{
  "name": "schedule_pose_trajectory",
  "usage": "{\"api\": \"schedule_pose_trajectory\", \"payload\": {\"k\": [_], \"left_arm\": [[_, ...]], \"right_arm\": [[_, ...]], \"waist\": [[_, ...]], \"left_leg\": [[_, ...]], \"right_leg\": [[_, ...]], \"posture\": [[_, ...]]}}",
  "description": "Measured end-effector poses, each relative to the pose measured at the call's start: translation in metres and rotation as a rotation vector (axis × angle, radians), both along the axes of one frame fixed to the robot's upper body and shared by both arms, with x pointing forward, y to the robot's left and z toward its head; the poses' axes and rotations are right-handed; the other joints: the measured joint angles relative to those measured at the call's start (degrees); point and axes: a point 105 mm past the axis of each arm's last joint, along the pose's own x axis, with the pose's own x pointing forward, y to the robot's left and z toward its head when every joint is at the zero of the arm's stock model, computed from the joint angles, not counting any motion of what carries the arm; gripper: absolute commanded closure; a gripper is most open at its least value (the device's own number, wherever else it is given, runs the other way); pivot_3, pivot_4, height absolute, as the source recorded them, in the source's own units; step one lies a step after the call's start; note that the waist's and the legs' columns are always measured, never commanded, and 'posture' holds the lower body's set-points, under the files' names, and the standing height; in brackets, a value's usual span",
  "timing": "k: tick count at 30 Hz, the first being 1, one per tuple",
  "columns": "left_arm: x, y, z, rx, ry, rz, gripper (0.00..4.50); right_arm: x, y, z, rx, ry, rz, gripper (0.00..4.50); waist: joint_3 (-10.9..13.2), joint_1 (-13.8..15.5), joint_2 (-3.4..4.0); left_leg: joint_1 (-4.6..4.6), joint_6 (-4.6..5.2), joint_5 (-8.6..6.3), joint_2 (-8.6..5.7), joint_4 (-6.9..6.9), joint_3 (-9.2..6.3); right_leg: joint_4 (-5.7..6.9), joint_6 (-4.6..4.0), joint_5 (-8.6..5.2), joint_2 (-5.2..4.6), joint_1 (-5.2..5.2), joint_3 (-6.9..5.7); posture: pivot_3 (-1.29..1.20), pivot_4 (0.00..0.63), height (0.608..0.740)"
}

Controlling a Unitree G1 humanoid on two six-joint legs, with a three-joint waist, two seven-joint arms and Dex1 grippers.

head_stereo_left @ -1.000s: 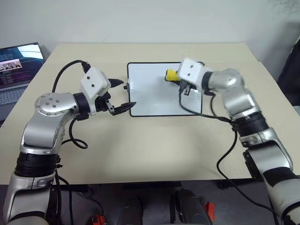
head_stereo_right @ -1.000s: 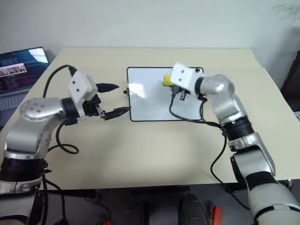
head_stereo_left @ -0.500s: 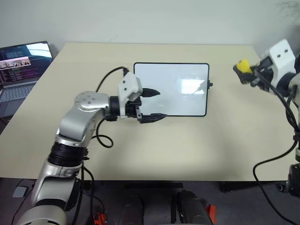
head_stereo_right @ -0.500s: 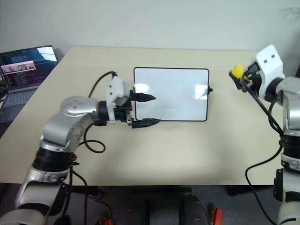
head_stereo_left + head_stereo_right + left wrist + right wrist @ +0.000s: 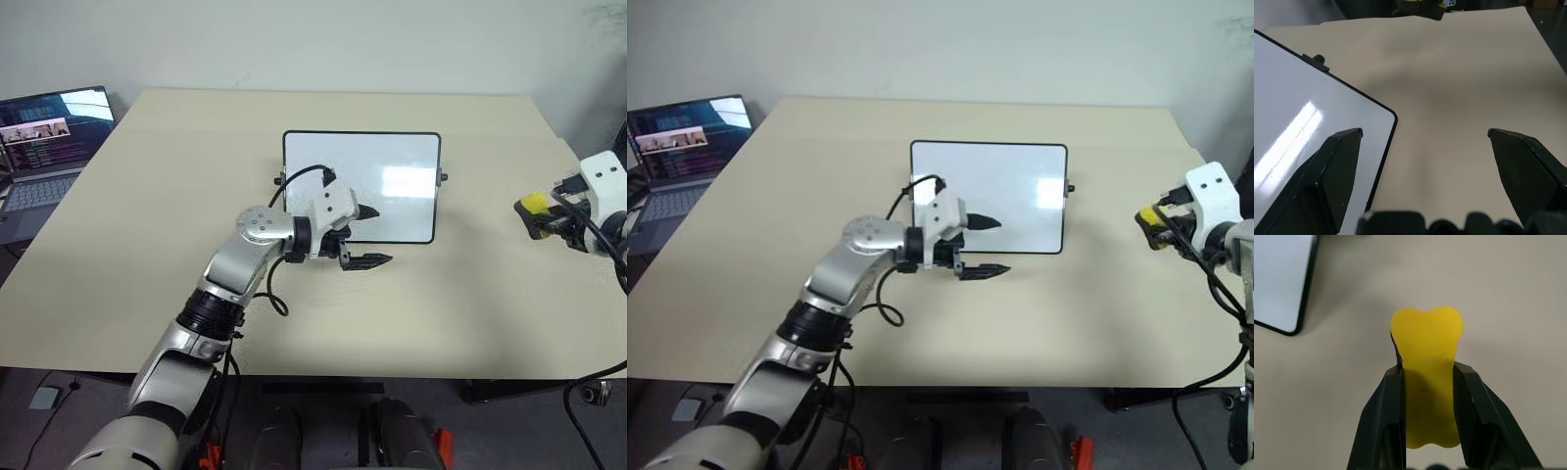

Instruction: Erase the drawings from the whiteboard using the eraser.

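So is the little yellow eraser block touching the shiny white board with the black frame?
Apart. In the left eye view the yellow eraser, pinched in the right gripper, sits well off the whiteboard, with bare table between.

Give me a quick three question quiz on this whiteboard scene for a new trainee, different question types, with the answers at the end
1. True or false: the right gripper is shut on the yellow eraser.
2. Multiple choice: where is the eraser relative to the whiteboard? A) pressed on its surface B) off the board, over the table on the robot's right C) beside the laptop
3. Fill in: the left gripper hangs with its fingers ____ at the board's near edge.

Key
1. True.
2. B.
3. Open; one finger is over the board, the other over the table.
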Motion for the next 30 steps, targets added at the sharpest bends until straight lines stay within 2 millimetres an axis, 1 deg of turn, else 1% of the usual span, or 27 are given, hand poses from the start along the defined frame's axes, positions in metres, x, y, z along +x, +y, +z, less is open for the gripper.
{"api": "schedule_pose_trajectory", "payload": {"k": [3,8,12,17,22,24,25,27,30], "left_arm": [[0.002,-0.003,-0.004,0.006,-0.006,0.005,0.0],[0.003,-0.012,-0.007,-0.018,-0.013,-0.001,0.0],[0.007,-0.023,-0.007,-0.034,-0.027,0.003,0.0],[0.006,-0.034,-0.009,-0.041,-0.027,-0.014,0.0],[0.005,-0.039,-0.012,-0.031,-0.023,-0.024,0.0],[0.004,-0.039,-0.012,-0.031,-0.021,-0.025,0.0],[0.004,-0.039,-0.012,-0.03,-0.021,-0.025,0.0],[0.004,-0.039,-0.013,-0.029,-0.02,-0.025,0.0],[0.005,-0.038,-0.013,-0.027,-0.018,-0.024,0.0]], "right_arm": [[-0.009,-0.01,-0.016,0.024,0.06,-0.056,3.53],[-0.009,-0.021,-0.012,0.056,0.026,-0.131,3.53],[-0.008,-0.028,-0.018,0.063,0.033,-0.186,3.53],[-0.006,-0.025,-0.024,0.077,0.044,-0.187,3.53],[-0.003,-0.018,-0.039,0.103,0.093,-0.173,3.53],[-0.003,-0.018,-0.044,0.105,0.116,-0.175,2.83],[-0.003,-0.018,-0.047,0.105,0.126,-0.175,2.69],[-0.002,-0.016,-0.05,0.102,0.137,-0.163,2.06],[-0.002,-0.014,-0.051,0.101,0.143,-0.154,1.0]], "waist": [[0.0,-0.2,0.02],[0.0,-0.2,0.04],[0.0,-0.2,0.04],[0.0,-0.2,0.04],[0.0,-0.3,0.04],[0.0,-0.3,0.04],[0.0,-0.3,0.04],[0.0,-0.3,0.04],[0.0,-0.3,0.04]], "left_leg": [[0.02,0.0,0.0,0.0,-0.01,0.04],[0.05,0.0,0.0,0.0,0.03,0.03],[0.05,0.0,0.0,-0.02,0.04,0.04],[0.05,0.0,0.0,-0.02,0.03,0.03],[0.04,0.0,0.0,-0.02,0.03,0.03],[0.05,0.0,0.0,-0.02,0.03,0.04],[0.04,0.0,0.0,-0.02,0.03,0.03],[0.05,0.0,0.0,-0.02,0.03,0.04],[0.05,0.0,0.0,-0.02,0.03,0.04]], "right_leg": [[0.0,0.01,0.0,0.0,0.0,0.03],[-0.01,0.06,0.01,0.0,0.06,0.04],[-0.02,0.09,0.01,-0.01,0.06,0.04],[-0.03,0.1,0.01,0.0,0.06,0.04],[-0.03,0.11,0.01,-0.01,0.06,0.05],[-0.03,0.11,0.01,-0.01,0.06,0.05],[-0.03,0.11,0.01,-0.01,0.06,0.05],[-0.03,0.11,0.02,-0.01,0.06,0.05],[-0.03,0.11,0.02,-0.01,0.06,0.05]], "posture": [[0.0,0.15,0.74],[0.0,0.15,0.74],[0.0,0.15,0.74],[0.0,0.15,0.74],[0.0,0.15,0.74],[0.0,0.15,0.74],[0.0,0.15,0.74],[0.0,0.15,0.74],[0.0,0.15,0.74]]}}
